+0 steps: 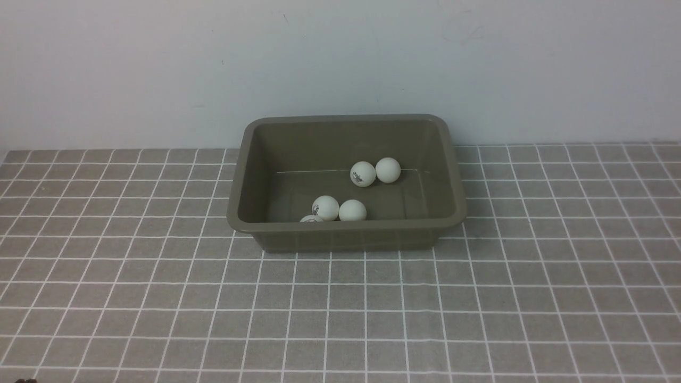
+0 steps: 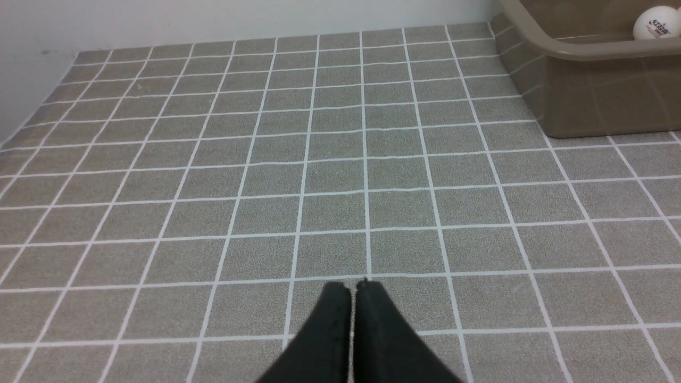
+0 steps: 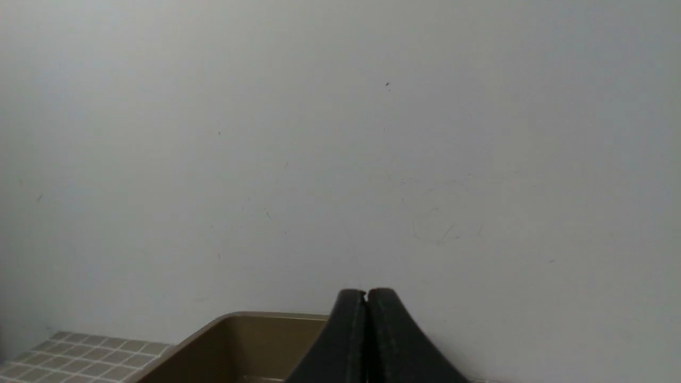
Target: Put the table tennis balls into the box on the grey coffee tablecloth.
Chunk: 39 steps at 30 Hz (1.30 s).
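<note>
The olive-brown box (image 1: 347, 229) stands on the grey coffee tablecloth (image 1: 159, 298) near the back wall. Several white table tennis balls lie inside it: two side by side toward the back (image 1: 363, 174) (image 1: 388, 170), two near the front wall (image 1: 325, 208) (image 1: 352, 210), and one mostly hidden behind the front rim (image 1: 311, 218). Neither arm shows in the front view. My left gripper (image 2: 353, 285) is shut and empty above bare cloth, with the box (image 2: 585, 90) and one ball (image 2: 655, 23) off to its side. My right gripper (image 3: 366, 292) is shut and empty, raised facing the wall above the box's rim (image 3: 229, 330).
A plain pale wall (image 1: 340, 64) rises directly behind the box. The gridded cloth spreads across the whole table to the left, right and front of the box.
</note>
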Tool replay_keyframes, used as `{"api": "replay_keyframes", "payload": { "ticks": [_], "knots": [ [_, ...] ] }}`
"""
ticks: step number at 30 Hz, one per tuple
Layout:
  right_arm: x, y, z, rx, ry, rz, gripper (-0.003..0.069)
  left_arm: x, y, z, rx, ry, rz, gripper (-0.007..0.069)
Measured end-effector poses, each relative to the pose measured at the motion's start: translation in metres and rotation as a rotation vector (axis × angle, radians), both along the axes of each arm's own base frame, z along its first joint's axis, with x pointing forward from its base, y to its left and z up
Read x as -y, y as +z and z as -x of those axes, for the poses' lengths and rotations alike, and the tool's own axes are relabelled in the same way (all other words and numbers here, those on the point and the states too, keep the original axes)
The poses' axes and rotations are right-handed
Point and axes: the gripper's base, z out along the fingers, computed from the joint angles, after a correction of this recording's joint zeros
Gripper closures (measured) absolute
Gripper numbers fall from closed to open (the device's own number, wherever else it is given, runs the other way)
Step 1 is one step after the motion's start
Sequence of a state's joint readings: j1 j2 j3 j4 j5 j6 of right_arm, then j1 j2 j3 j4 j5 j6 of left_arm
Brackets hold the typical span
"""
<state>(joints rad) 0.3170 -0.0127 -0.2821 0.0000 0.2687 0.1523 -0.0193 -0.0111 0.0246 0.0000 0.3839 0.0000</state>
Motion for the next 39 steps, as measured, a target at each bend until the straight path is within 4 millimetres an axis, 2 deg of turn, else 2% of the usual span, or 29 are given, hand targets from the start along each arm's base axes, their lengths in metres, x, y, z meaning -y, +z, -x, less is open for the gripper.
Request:
{"api": "replay_keyframes", "payload": {
  "ticks": [4, 8, 9, 14, 16, 21, 39],
  "knots": [
    [-0.001, -0.006, -0.001, -0.045, -0.002, 0.046, 0.0673, 0.000, 0.000, 0.000, 0.000, 0.000, 0.000, 0.0629],
    [0.000, -0.024, -0.007, -0.143, -0.057, 0.121, 0.0673, 0.000, 0.000, 0.000, 0.000, 0.000, 0.000, 0.0629],
    [0.002, -0.041, -0.011, -0.209, -0.119, 0.145, 0.0673, 0.000, 0.000, 0.000, 0.000, 0.000, 0.000, 0.0629],
    [0.007, -0.096, -0.022, -0.395, -0.259, 0.177, 0.0673, 0.000, 0.000, 0.000, 0.000, 0.000, 0.000, 0.0629],
    [0.009, -0.112, -0.023, -0.449, -0.281, 0.182, 0.0673, 0.000, 0.000, 0.000, 0.000, 0.000, 0.000, 0.0629],
    [0.009, -0.110, -0.025, -0.402, -0.293, 0.174, 0.0673, 0.000, 0.000, 0.000, 0.000, 0.001, 0.000, 0.0629],
    [0.009, -0.110, -0.025, -0.403, -0.294, 0.174, 0.0673, 0.000, 0.000, 0.000, 0.000, 0.001, 0.000, 0.0629]
  ]
}}
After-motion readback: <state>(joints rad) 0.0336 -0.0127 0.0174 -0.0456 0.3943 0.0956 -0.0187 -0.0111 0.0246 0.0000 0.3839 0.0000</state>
